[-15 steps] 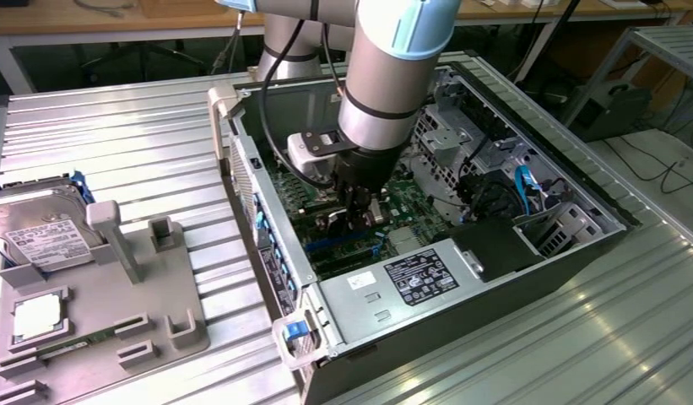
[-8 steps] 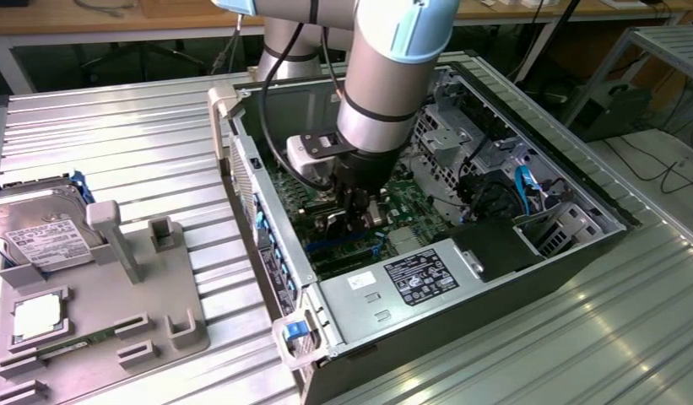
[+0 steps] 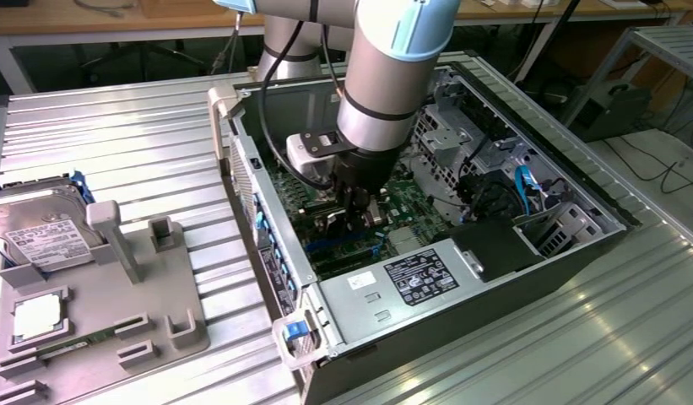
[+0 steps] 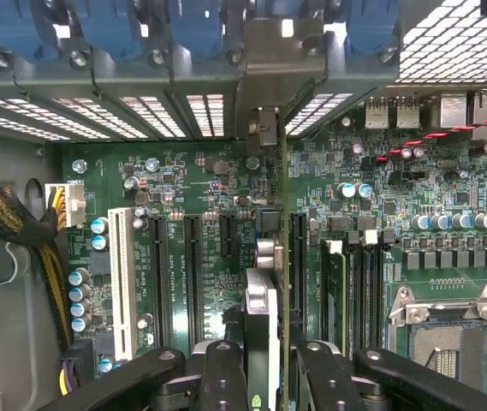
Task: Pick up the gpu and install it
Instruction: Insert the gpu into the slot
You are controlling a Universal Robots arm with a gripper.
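The gpu [image 4: 262,300] stands on edge between my fingers [image 4: 222,377]. It is low over the green motherboard [image 4: 192,188], in line with a long black slot. Its silvery bracket [image 4: 264,60] reaches the case's rear slot openings. My gripper [image 4: 270,353] is shut on the card's upper edge. In the exterior view the gripper [image 3: 355,218] hangs straight down inside the open computer case [image 3: 571,219], just above the board. There the card is mostly hidden by the wrist and fingers.
Beside the card lie a white slot [image 4: 123,282], more black slots, the CPU socket [image 4: 448,334] and a braided cable bundle [image 4: 12,223]. A power supply [image 3: 403,283] fills the case's near end. On the exterior view's left, a grey fixture [image 3: 132,312] holds a hard drive [image 3: 36,228].
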